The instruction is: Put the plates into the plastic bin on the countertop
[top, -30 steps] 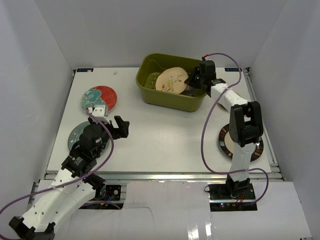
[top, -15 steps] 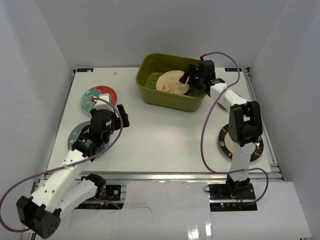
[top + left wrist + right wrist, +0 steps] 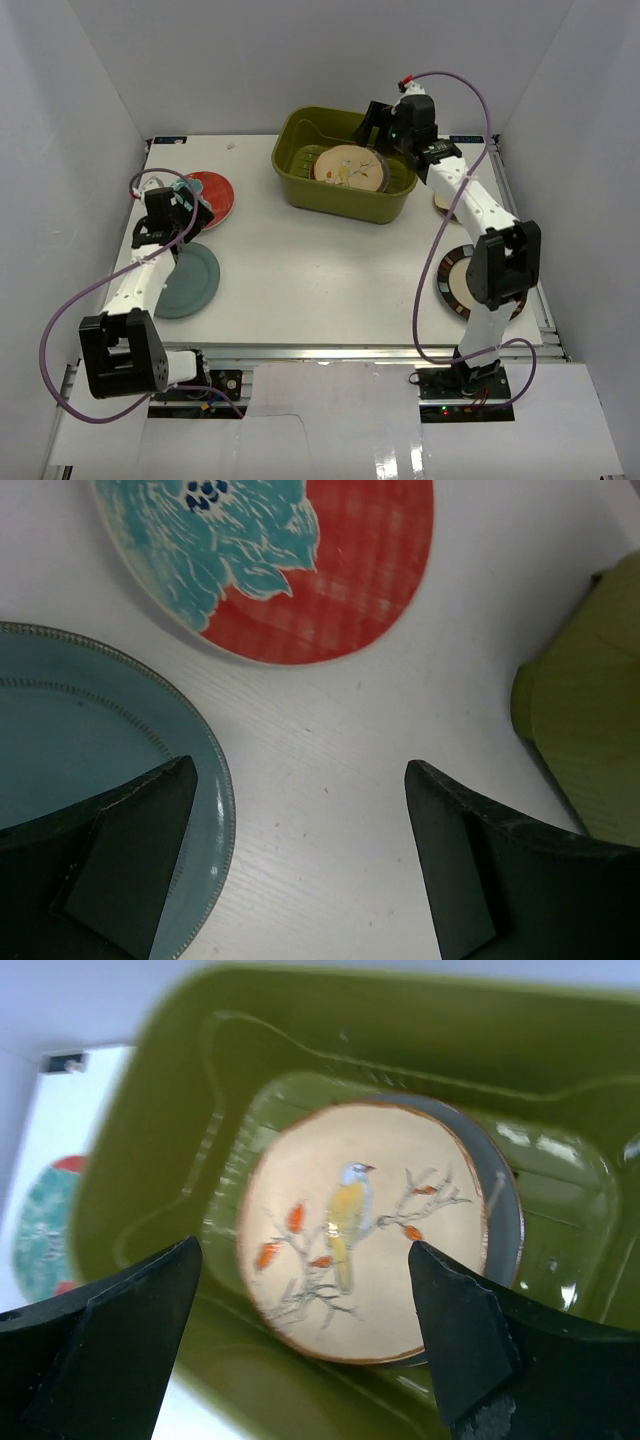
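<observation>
1. Inside the plastic bin (image 3: 340, 203): tan bird plate (image 3: 350, 167), flat atop a grey plate (image 3: 503, 1195).
2. Above the bin: right pincer (image 3: 302, 1260), released, gripping nothing.
3. Well left of the bin, on the table (image 3: 320, 270): red-and-teal plate (image 3: 212, 195) and blue-grey plate (image 3: 190, 280), apart.
4. Over the gap between those two: left pincer (image 3: 300, 770), released, empty.
5. Right of the bin, toward the near edge: dark-rimmed beige plate (image 3: 455, 288).

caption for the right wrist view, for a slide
Open right hand over olive-green plastic bin, tan bird-painted round plate lying inside
</observation>
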Robot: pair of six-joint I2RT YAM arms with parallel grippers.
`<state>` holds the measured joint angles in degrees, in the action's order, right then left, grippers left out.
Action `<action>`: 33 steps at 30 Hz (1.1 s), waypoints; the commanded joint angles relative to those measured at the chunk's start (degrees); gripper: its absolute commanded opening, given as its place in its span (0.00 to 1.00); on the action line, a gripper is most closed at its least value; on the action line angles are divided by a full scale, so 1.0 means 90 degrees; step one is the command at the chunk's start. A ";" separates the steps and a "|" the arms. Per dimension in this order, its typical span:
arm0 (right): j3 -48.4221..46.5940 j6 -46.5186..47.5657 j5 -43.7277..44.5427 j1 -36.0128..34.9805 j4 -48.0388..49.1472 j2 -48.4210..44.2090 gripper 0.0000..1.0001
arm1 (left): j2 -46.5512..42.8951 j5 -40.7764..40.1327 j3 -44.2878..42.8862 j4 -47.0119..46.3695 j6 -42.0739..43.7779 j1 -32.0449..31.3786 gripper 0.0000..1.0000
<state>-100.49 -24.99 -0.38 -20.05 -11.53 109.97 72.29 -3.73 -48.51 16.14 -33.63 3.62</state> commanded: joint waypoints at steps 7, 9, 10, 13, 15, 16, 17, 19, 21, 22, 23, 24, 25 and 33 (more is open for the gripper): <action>0.3193 -0.0104 -0.0349 -0.0934 0.2148 -0.3340 0.91 | 0.1282 0.1106 -0.0556 -0.1032 -0.0717 0.1609 0.88; 0.3789 -0.0036 -0.0241 -0.1440 0.2558 -0.3927 0.92 | 0.1585 0.1321 -0.0771 -0.1070 -0.0717 0.1891 0.87; 0.4256 -0.0035 -0.0231 -0.1579 0.2638 -0.4073 0.93 | 0.1867 0.1429 -0.0830 -0.1119 -0.0697 0.1970 0.86; 0.4942 -0.0123 -0.0260 -0.1941 0.2892 -0.4503 0.95 | 0.2375 0.1858 -0.0957 -0.1343 -0.0649 0.2234 0.80; 0.5168 -0.0153 -0.0260 -0.2097 0.2912 -0.4728 0.97 | 0.2621 0.2151 -0.1132 -0.1481 -0.0580 0.2390 0.79; 0.5343 -0.0143 -0.0241 -0.2137 0.2922 -0.4806 0.97 | 0.2844 0.2201 -0.1211 -0.1510 -0.0551 0.2430 0.78; 0.5413 -0.0143 -0.0241 -0.2176 0.2931 -0.4923 0.98 | 0.2953 0.2269 -0.1269 -0.1559 -0.0531 0.2459 0.77; 0.5540 -0.0114 -0.0270 -0.2225 0.2912 -0.5041 0.98 | 0.3168 0.2454 -0.1503 -0.1588 -0.0473 0.2498 0.77; 0.5716 -0.0123 -0.0309 -0.2274 0.2941 -0.5168 0.99 | 0.3470 0.2620 -0.1737 -0.1598 -0.0424 0.2508 0.75; 0.5755 -0.0123 -0.0357 -0.2283 0.2951 -0.5188 0.99 | 0.3549 0.2650 -0.1787 -0.1608 -0.0424 0.2499 0.75; 0.5832 -0.0133 -0.0416 -0.2293 0.2970 -0.5217 0.99 | 0.3695 0.2679 -0.1817 -0.1676 -0.0443 0.2508 0.72; 0.5882 -0.0143 -0.0426 -0.2313 0.2980 -0.5237 0.99 | 0.3764 0.2728 -0.1836 -0.1696 -0.0463 0.2508 0.70; 0.5930 -0.0172 -0.0426 -0.2313 0.3000 -0.5237 0.99 | 0.3832 0.2729 -0.1846 -0.1734 -0.0482 0.2508 0.67; 0.6078 -0.0279 -0.0514 -0.2342 0.3107 -0.5257 1.00 | 0.4486 0.2855 -0.1934 -0.2067 -0.0648 0.2499 0.47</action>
<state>-45.30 -27.11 -4.49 -40.71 13.37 63.24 112.07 20.82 -64.53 -0.67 -39.24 26.02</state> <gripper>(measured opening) 0.996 0.490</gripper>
